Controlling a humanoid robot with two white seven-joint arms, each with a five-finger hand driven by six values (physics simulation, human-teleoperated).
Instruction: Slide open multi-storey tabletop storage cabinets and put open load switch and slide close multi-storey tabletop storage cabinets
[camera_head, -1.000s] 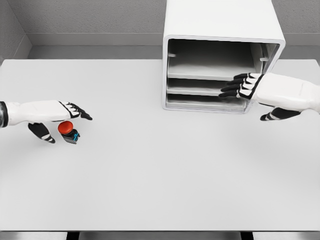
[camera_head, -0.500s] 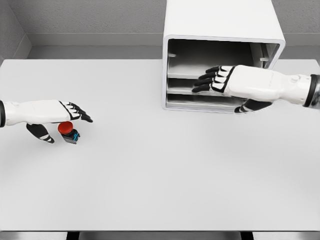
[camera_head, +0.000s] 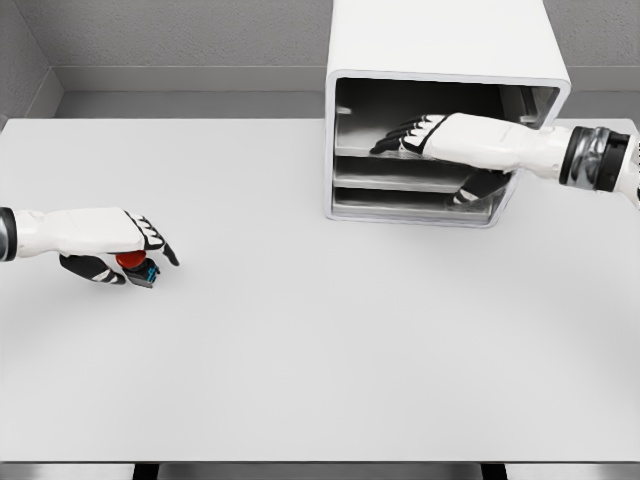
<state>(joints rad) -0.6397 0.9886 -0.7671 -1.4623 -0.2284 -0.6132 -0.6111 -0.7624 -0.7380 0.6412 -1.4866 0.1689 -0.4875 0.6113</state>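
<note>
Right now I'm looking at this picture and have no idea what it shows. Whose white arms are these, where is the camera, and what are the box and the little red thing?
This is a computer-simulated robot shaped like a person, and the picture comes from a camera on its head, looking down at a pale table. The two white arms are its own, each ending in a five-finger hand.

The left hand, at the picture's left, is at a small switch with a red button that sits on the table; the switch is between the thumb and fingers, but they have not closed on it yet.

At the back stands a white storage cabinet with several shelves and an open front. The right hand reaches into its upper level with fingers stretched out, holding nothing.

The job is to put the switch into the cabinet and close it.
</note>
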